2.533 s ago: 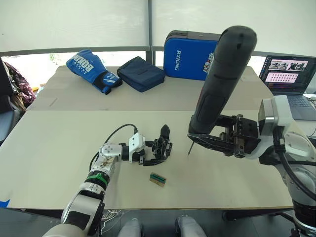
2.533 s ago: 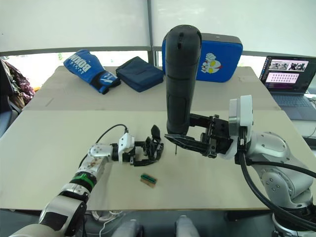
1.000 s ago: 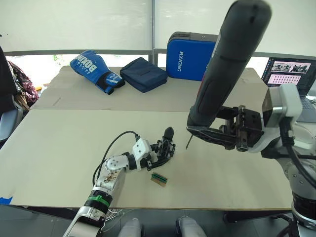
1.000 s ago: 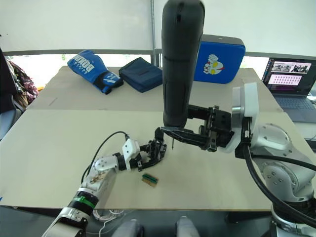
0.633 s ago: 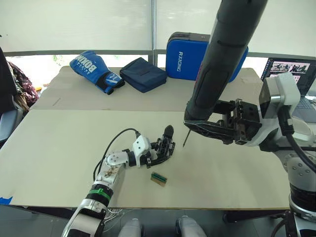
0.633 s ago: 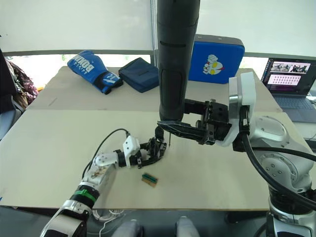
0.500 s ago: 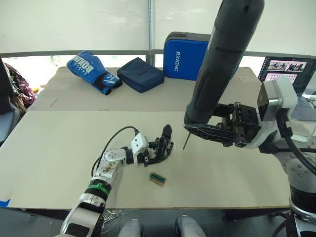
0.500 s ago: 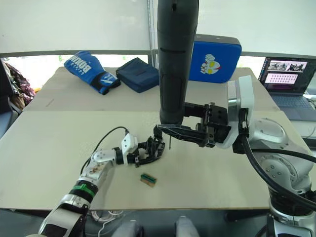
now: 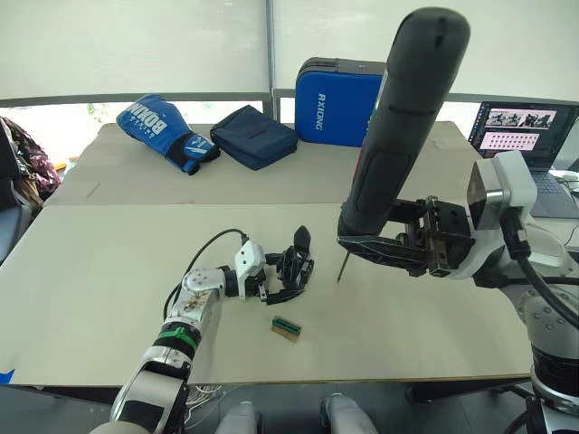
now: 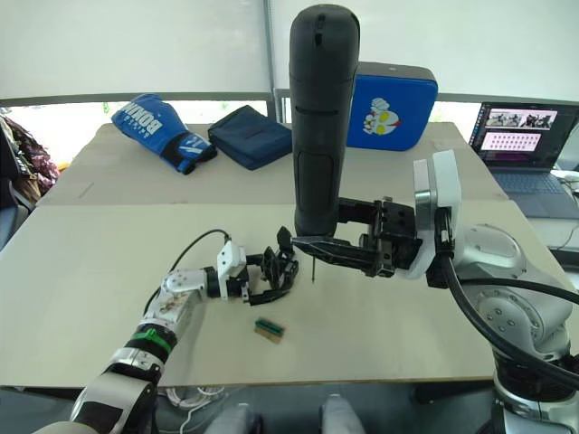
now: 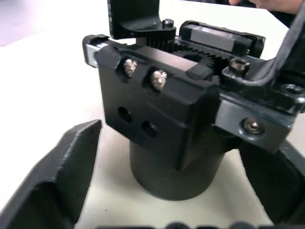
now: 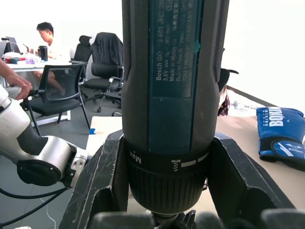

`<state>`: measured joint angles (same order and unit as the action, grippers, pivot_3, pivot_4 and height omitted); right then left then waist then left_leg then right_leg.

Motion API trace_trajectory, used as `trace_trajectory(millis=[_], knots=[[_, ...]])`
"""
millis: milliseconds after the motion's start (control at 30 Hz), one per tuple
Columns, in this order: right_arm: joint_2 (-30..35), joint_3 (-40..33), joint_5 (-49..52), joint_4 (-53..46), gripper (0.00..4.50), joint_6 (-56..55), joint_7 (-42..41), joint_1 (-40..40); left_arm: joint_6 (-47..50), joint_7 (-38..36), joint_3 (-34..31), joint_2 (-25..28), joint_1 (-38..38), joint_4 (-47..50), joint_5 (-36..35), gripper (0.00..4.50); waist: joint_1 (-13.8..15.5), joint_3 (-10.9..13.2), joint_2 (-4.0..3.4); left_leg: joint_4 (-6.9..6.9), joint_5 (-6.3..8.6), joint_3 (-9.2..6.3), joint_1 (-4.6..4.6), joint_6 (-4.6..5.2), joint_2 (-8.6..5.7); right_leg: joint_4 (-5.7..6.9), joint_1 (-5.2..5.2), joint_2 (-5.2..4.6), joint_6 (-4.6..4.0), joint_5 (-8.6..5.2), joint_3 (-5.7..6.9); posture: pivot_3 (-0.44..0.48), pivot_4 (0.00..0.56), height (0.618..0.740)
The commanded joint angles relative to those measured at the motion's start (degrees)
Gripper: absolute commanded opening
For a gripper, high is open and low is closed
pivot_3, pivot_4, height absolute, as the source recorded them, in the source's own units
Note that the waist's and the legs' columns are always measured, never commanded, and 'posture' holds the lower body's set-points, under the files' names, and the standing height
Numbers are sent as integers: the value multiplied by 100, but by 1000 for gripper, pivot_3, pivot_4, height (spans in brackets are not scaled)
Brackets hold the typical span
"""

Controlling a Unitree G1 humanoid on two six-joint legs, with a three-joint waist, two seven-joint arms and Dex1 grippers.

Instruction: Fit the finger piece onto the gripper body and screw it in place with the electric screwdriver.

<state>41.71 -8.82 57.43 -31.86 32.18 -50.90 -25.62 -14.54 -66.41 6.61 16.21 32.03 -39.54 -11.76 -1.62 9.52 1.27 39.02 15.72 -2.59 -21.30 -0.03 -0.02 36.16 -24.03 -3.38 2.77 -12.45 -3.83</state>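
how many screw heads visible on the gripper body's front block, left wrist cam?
2: side by side on the upper face of the gripper body, one screw head beside the other. Two empty holes sit below. Others may be hidden.

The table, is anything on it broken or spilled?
Nothing looks broken or spilled. The small black gripper body stands upright on the beige table, the little green-and-tan block lies flat near it, and the long dark electric screwdriver hangs upright just above.
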Motion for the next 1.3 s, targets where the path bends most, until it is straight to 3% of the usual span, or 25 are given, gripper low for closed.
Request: trace_trajectory(millis=[33, 433, 1233, 1300], knots=[[10, -214, 109, -211, 1889, -84, 29, -15, -54, 258, -111, 79, -401, 170, 63, 4426, -21, 0, 0, -1, 0, -1, 0, 0, 0, 0, -2, 0, 0, 0, -2, 0, 150, 740], [-19, -193, 112, -221, 1889, -110, 22, 52, 384, 937, 284, -135, -1186, 1505, 323, 4426, 59, 0, 0, -3, 0, -12, -2, 0, -5, -5, -1, -7, 2, -1, -7, 0, 150, 740], [-61, -141, 65, -171, 1889, -100, 15, -15, 677, 1141, 539, -409, -915, 1302, 467, 4426, 210, -1, -1, 5, 0, 6, -4, 0, -11, -10, 8, -10, 6, 1, -4, 0, 150, 740], [-55, -154, 62, -173, 1889, -103, 22, -12, 677, 1160, 508, -388, -913, 1277, 461, 3889, 216, -1, -1, 5, 0, 6, -4, 0, -11, -10, 8, -10, 6, 1, -4, 0, 150, 740]])
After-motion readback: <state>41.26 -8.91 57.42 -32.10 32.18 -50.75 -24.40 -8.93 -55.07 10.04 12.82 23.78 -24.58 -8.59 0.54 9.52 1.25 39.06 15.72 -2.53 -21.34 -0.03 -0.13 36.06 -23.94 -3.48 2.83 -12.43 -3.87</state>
